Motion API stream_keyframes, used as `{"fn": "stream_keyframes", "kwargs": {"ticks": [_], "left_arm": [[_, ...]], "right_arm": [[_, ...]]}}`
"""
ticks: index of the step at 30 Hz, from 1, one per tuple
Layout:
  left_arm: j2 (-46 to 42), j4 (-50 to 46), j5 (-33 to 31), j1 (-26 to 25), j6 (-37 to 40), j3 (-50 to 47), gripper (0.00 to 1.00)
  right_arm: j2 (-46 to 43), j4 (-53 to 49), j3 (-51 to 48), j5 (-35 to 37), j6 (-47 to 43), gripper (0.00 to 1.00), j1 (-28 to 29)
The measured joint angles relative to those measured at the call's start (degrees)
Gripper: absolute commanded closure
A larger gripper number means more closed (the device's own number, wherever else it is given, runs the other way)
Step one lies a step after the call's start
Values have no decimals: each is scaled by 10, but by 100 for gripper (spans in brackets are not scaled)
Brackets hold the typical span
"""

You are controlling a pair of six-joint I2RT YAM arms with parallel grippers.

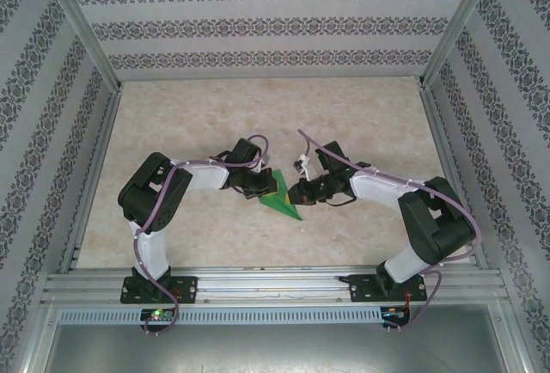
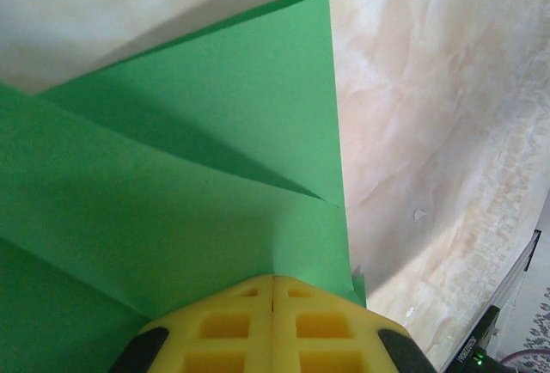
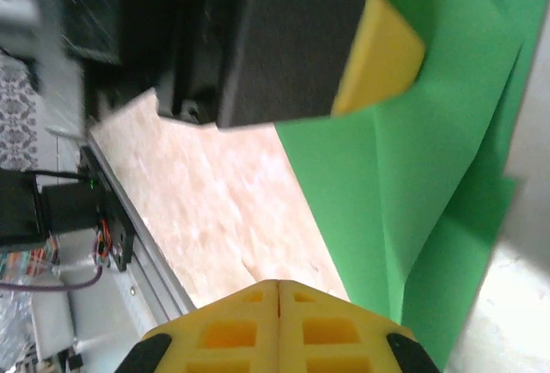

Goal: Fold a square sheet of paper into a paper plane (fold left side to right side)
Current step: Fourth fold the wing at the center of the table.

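The bench (image 1: pixel 258 115) is pale and looks like marble, with light brown swirls. A grey metal rail (image 1: pixel 275 283) runs along its near edge. A folded, pointed green paper (image 1: pixel 284 204) sits near the middle of the bench.

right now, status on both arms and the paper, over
Left gripper shut on paper. Right gripper shut beside paper, grip unclear. Paper creased, partly lifted. Grippers crowd each other.

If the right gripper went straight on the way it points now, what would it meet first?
Probably the left gripper, straight ahead; the folded green paper lies just beside that line. Depth is unclear.
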Motion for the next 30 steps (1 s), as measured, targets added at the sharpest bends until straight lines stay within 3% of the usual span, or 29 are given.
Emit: {"fn": "stream_keyframes", "kwargs": {"ticks": [30], "left_arm": [[0, 0, 0, 0, 2, 0, 100]], "right_arm": [[48, -13, -29, 46, -5, 100, 11]]}}
